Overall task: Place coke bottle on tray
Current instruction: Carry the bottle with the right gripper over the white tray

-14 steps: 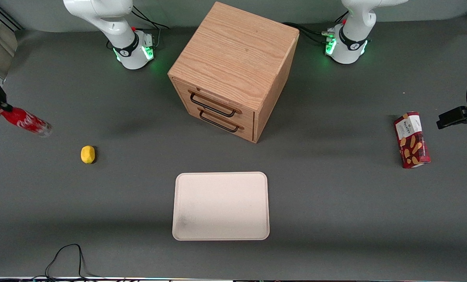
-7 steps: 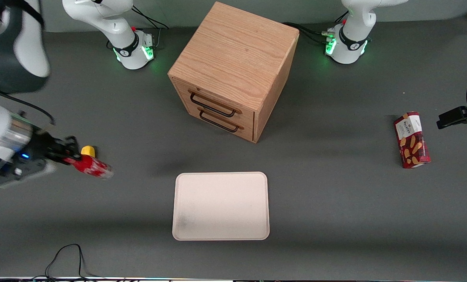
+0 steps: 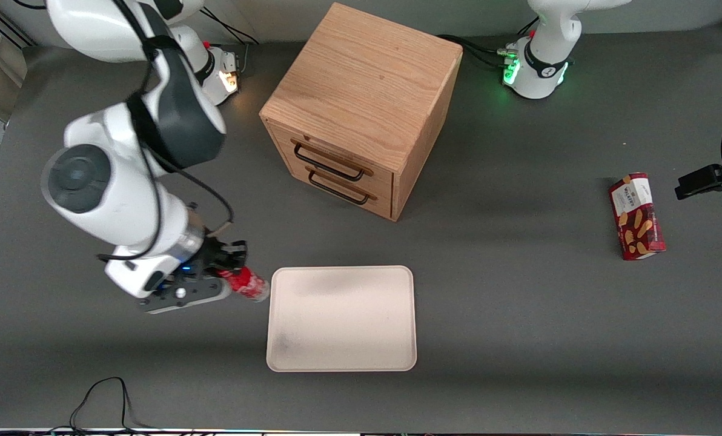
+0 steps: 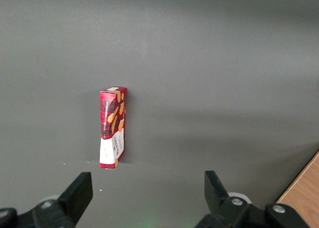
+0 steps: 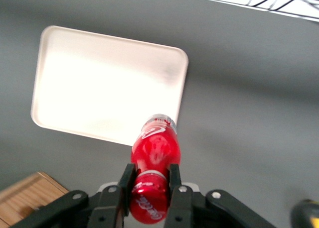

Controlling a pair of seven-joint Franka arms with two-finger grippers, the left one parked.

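While the right arm hangs over the working arm's end of the desk (image 3: pixel 518 339), its pincer (image 3: pixel 232 274) is clenched on the coke bottle (image 3: pixel 247 283) near the cap end, 1 finger (image 5: pixel 126 182) on each side of the neck. Bottle is off the desk, carried tilted: cap end in the pincer, clear base leading. In the front view its long axis runs roughly sideways along the desk, base aimed at the tray (image 3: pixel 341 318), dipping slightly nearer the front camera. Base sits right at the tray's rim on the working arm's side, at the corner farther from the front camera; can't tell if it already overlaps the rim. In the wrist view the coke bottle (image 5: pixel 153 163) points away from the pincer (image 5: pixel 149 184), base over the edge of the tray (image 5: pixel 89 83).

Next along: tray lies flat on the desk, long side sideways, nothing on it. Wooden drawer cabinet (image 3: pixel 361 109) stands farther from the front camera than the tray, turned at an angle, 2 drawers with dark handles (image 3: pixel 331 166) facing roughly toward the tray.

Toward the parked arm's end: red wafer box (image 3: pixel 636 216) lies flat on the desk, well apart from the tray and cabinet. Same box (image 4: pixel 113 126) shows in the left wrist view.
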